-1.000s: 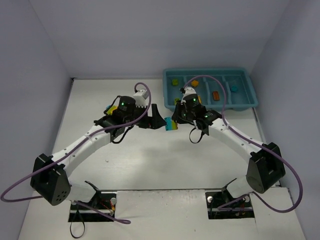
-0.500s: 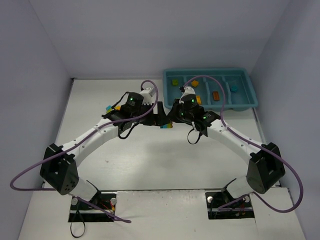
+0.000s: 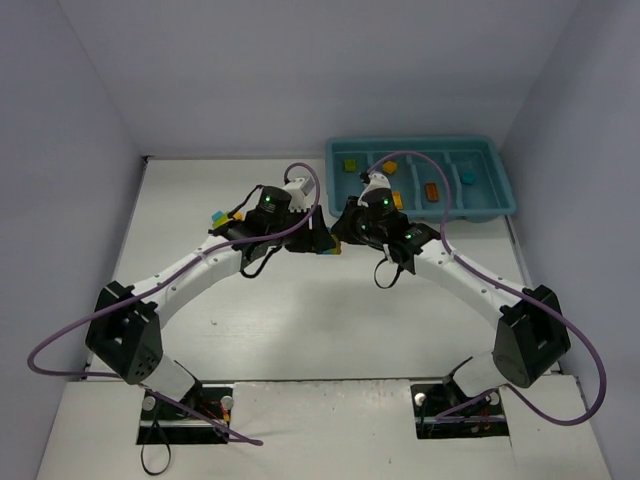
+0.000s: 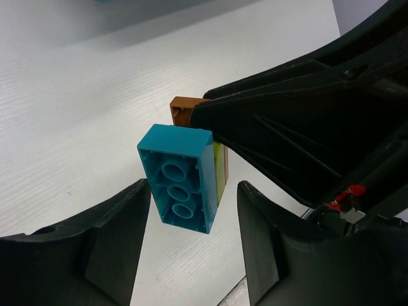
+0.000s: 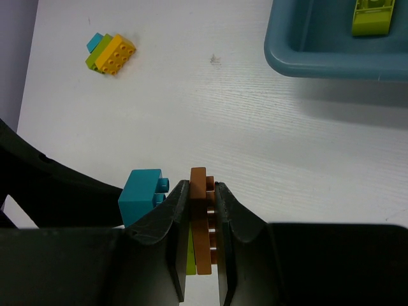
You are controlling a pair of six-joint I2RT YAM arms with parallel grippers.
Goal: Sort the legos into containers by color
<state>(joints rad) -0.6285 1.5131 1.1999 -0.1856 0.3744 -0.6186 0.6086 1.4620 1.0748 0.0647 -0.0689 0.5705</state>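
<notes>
Right gripper (image 5: pixel 198 192): I'm pinching the clump (image 5: pixel 201 248).
Left gripper (image 4: pixel 191 213): spread, straddling its cyan brick (image 4: pixel 175 182).
Risk: skewed pull dropping everything.

- Top view bright and evenly lit from above; white table (image 3: pixel 300 330) reads matte and uniform; shadows faint and soft
- Left wrist view: brick clump (image 4: pixel 182 182) sharp; near fingers (image 4: pixel 108 255) dark, slightly blurred
- Right wrist view: tray (image 5: pixel 319 60) casts a soft grey shadow on the table beside its rim
</notes>
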